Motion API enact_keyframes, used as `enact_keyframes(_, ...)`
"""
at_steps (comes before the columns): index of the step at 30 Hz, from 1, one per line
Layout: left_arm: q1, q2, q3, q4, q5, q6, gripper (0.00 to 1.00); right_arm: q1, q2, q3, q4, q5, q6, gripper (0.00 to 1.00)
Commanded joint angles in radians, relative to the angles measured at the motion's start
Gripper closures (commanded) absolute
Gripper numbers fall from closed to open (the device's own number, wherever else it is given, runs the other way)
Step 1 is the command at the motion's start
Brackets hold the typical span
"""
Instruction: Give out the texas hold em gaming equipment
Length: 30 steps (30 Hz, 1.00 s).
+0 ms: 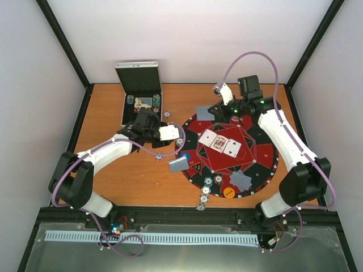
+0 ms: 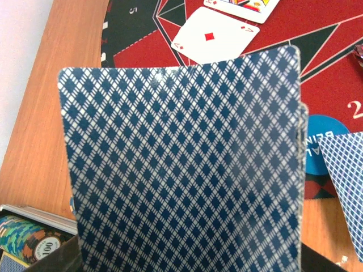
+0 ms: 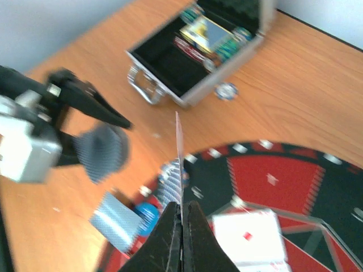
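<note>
At the near rim of the round red-and-black felt mat (image 1: 266,170) lie about five spotted-rim poker chips (image 1: 204,191) and one orange marker disc (image 1: 228,192); one blue marker disc (image 1: 184,157) sits at the mat's left rim. Three grey-blue-backed face-down cards (image 1: 241,180) lie around the rim, and three white face-up cards (image 1: 220,143) lie at its centre. Just left of the mat, the left gripper (image 3: 108,139) pinches an upright blue-diamond-backed deck (image 2: 187,170). Over the far-left rim, the right gripper (image 3: 182,224), pressed together, pinches a single card (image 3: 178,153) on edge, long axis rising from its tips; it is carrying this card to the mat's right side
</note>
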Motion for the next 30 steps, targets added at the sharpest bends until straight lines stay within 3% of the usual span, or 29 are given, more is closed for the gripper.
enact_keyframes(1,0.008,-0.056,-0.035,0.036,-0.011,-0.021,0.47,-0.022,-0.033,0.004,-0.222,0.385,-0.275,0.97)
enact_keyframes(6,0.027,-0.075,-0.036,0.035,0.006,-0.021,0.47,-0.052,-0.103,-0.089,-0.347,0.611,-0.523,0.97)
enact_keyframes(11,0.052,-0.070,-0.016,0.066,0.018,0.014,0.47,-0.051,-0.103,-0.162,-0.488,0.653,-0.699,0.97)
enact_keyframes(20,0.060,-0.070,-0.014,0.074,0.016,0.026,0.47,-0.098,0.085,-0.181,-0.610,0.682,-0.659,0.97)
enact_keyframes(30,0.060,-0.066,-0.014,0.072,0.006,0.023,0.47,-0.122,0.161,-0.215,-0.530,0.737,-0.699,0.97)
